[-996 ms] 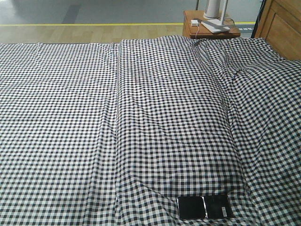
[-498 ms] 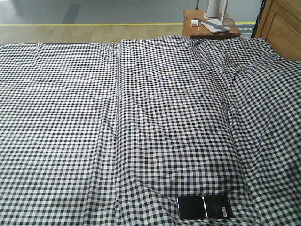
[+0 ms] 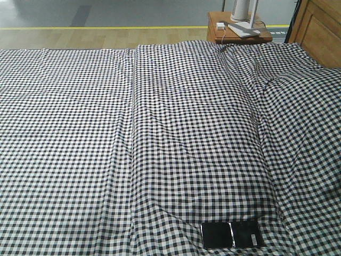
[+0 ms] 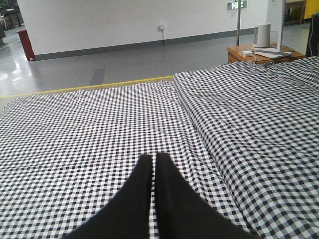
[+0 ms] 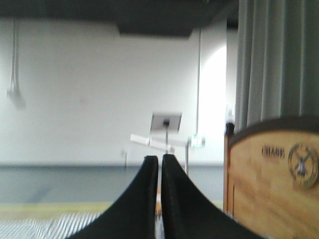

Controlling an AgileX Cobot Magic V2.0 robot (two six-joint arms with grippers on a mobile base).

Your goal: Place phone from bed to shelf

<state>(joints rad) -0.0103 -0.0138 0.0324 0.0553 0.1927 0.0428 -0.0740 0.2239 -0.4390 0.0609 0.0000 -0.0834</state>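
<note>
Front view: a thin, flat, black, glossy rectangular phone point(image 3: 232, 234) lies face-up on the bed point(image 3: 80, 133), a large surface covered in black-and-white small-check gingham cloth. It sits close to the near edge, right of centre. Its long axis runs left to right across the view, parallel to the near edge. A small pale sticker point(image 3: 259, 241) marks its right end, and a bright reflection crosses its middle. The whole upper face is exposed. Cloth wrinkles point(image 3: 160, 210) rise just to its left, and a long crease point(image 3: 131, 133) runs from far to near further left. A second fold point(image 3: 262, 106) runs along the right side. At the far right stand a wooden headboard point(image 3: 319, 26) and a small reddish-brown wooden worktop point(image 3: 234, 34) carrying white objects point(image 3: 242, 13). A yellow floor line point(image 3: 106, 28) lies beyond the bed.

Left wrist view: the left end effector point(image 4: 152, 157) hangs over the checked cloth, its black fingers pressed nearly together and holding nothing.

Right wrist view: the right end effector point(image 5: 159, 158) is raised beside the headboard. Only a narrow slit shows between its fingers, and it is empty.
</note>
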